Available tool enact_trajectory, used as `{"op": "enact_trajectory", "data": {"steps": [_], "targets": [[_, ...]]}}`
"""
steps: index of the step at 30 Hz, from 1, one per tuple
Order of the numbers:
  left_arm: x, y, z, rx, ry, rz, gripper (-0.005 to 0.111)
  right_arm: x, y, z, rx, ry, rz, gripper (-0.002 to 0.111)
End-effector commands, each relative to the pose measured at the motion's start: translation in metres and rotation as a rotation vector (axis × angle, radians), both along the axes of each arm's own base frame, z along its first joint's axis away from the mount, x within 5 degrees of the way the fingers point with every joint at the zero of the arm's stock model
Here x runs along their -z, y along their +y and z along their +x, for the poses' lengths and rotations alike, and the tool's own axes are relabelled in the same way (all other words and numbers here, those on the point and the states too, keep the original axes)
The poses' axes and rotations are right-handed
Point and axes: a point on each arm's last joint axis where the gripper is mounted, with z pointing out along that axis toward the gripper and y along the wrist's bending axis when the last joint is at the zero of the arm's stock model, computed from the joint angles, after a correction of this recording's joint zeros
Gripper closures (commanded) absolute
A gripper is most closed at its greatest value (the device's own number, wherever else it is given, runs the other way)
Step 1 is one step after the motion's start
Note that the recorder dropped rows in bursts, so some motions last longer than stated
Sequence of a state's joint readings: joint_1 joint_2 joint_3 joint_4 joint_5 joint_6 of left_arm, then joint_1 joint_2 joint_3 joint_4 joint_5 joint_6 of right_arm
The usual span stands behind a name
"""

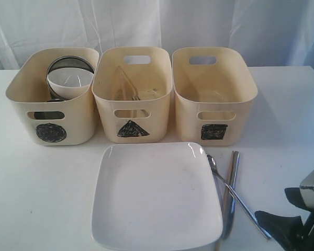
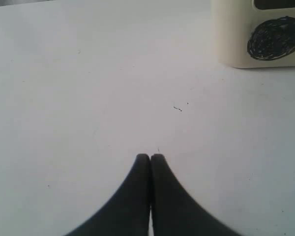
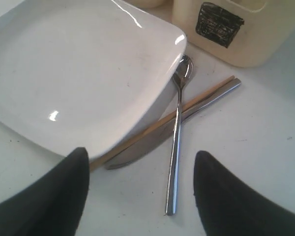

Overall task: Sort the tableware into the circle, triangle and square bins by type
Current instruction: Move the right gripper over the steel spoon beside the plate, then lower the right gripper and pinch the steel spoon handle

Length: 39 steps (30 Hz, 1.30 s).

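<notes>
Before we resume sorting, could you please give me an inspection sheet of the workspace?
Surface: white table, a few faint specks.
Job's things: circle bin holds small white bowl and steel vessel; triangle bin holds chopsticks; square bin; square plate lies before the bins, with spoon crossing knife and loose chopstick beside it.
Clutter: nothing seen.
Grippers: left gripper jaws shut, holding nothing; right gripper jaws open above the cutlery.
Cables: nothing seen.
Surroundings: white curtain behind.

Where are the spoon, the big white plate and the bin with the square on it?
spoon [image 3: 176, 137]: right wrist view, middle of its handle.
big white plate [image 1: 157, 198]: exterior view, bare centre.
square bin [image 1: 214, 132]: exterior view, black mark on its front wall.
</notes>
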State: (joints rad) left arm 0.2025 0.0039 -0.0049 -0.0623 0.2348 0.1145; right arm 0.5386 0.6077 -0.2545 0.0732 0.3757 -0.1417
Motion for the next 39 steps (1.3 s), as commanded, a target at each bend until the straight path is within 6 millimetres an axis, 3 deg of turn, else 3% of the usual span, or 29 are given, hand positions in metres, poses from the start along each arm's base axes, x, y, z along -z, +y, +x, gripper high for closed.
{"op": "enact_trajectory", "data": {"steps": [1,16,39], "targets": [[0.001,-0.001,0.0,0.005,-0.004,-0.013,0.107,0.004,0.0,0.001,-0.022,-0.05,-0.016,0.05],[0.001,-0.001,0.0,0.005,-0.004,-0.013,0.107,0.023,0.014,0.026,-0.064,-0.042,-0.107,0.05],[0.001,-0.001,0.0,0.005,-0.004,-0.013,0.107,0.069,0.032,0.06,-0.051,0.051,-0.172,0.05]]}}
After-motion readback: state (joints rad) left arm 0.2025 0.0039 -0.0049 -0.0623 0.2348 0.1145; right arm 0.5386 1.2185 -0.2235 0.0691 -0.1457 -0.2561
